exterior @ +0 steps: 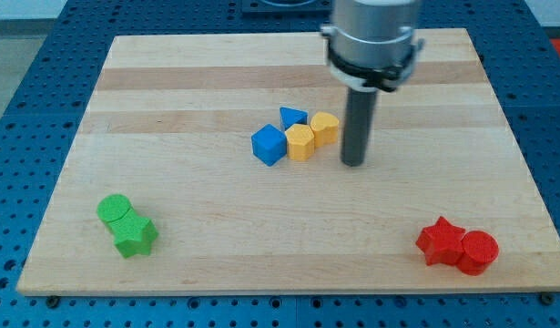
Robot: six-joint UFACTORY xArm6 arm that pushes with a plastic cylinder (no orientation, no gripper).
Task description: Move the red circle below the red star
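— Near the tabletop (pixel 216 210) middle, what do you see?
— My tip (pixel 353 164) touches down just to the view's right of a small cluster. It stands close beside the yellow blocks, though I cannot tell whether it touches them.
— Which blocks make up the cluster?
— A blue cube (pixel 269 145) on the view's left, a blue triangle (pixel 293 117) toward the top, then a yellow hexagon (pixel 300 142) and a second yellow block (pixel 325 128), all packed tight.
— And the end effector, apart or together?
— It is a plain rod with no jaws, so neither applies.
— Where is the red circle (pixel 478 252)?
— At the view's bottom right, touching the red star (pixel 441 240) on the star's right side and sitting slightly lower. Both lie well apart from my tip.
— Anything else?
— At the view's bottom left, a green circle (pixel 114 210) touches a green star (pixel 134 236), the star lower and to the right
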